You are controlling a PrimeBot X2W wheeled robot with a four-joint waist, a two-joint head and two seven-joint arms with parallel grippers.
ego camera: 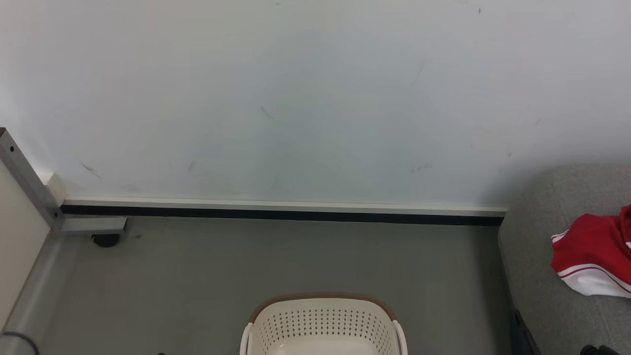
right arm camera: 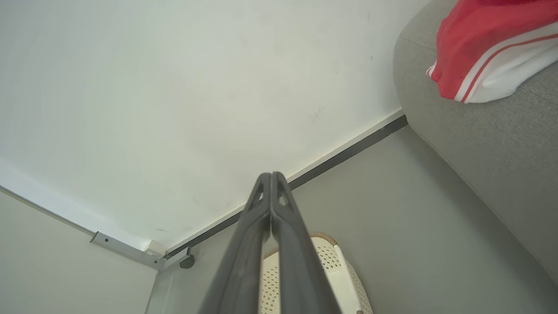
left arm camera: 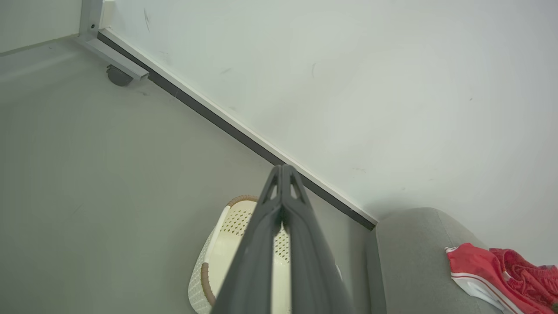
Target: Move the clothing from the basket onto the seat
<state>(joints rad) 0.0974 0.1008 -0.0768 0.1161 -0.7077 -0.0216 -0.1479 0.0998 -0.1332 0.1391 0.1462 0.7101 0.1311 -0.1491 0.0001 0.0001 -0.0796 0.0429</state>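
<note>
The cream basket (ego camera: 323,323) with its brown rim stands on the grey floor at the bottom middle of the head view; the part of its inside that shows holds no fabric. Red clothing (ego camera: 594,256) with a white band lies on the grey seat (ego camera: 532,256) at the right edge. My left gripper (left arm camera: 283,172) is shut, fingertips together, raised above the basket (left arm camera: 218,257), with the clothing (left arm camera: 501,272) on the seat (left arm camera: 409,261) to its right. My right gripper (right arm camera: 271,176) is also shut and holds nothing, above the basket (right arm camera: 335,266), with the clothing (right arm camera: 484,48) on the seat (right arm camera: 492,135).
A white wall (ego camera: 305,98) with a dark skirting strip (ego camera: 281,215) runs behind the basket. A metal frame on a black caster (ego camera: 105,240) stands in the left corner. Bare grey floor (ego camera: 197,276) lies between basket, wall and seat.
</note>
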